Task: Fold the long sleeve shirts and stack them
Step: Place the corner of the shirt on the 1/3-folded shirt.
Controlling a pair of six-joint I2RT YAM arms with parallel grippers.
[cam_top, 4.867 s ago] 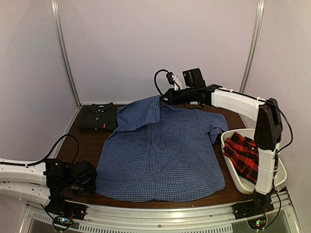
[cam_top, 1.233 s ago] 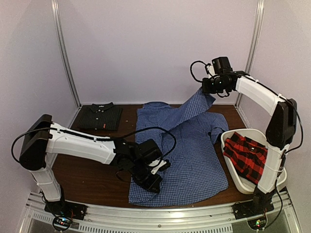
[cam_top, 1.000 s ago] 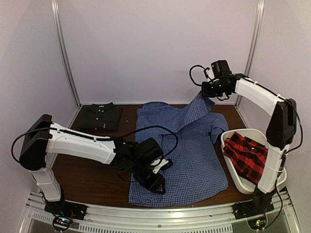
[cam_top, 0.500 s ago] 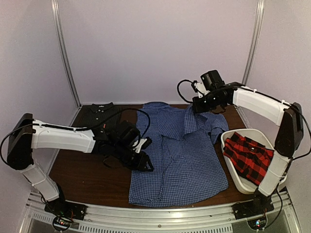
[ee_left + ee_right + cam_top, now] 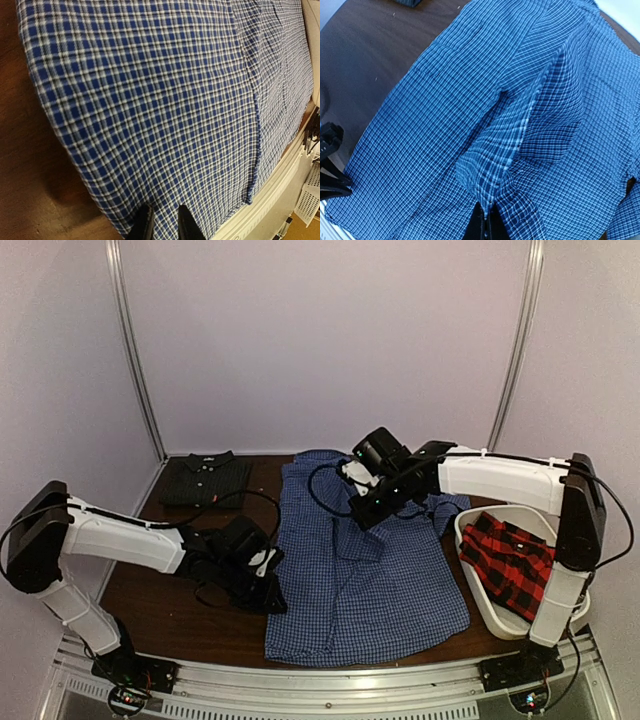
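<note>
On the table [image 5: 165,618] the blue shirt [image 5: 390,580] lies lengthwise away from the arms, right gripper [image 5: 362,512] pinching a fold over its middle, left gripper [image 5: 272,592] at its left edge, jaws a crack apart, can't tell if they've got cloth.

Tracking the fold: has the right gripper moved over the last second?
Yes. The right gripper, shut on the blue gingham shirt, has come left and toward the near edge, away from the back-right post.
</note>
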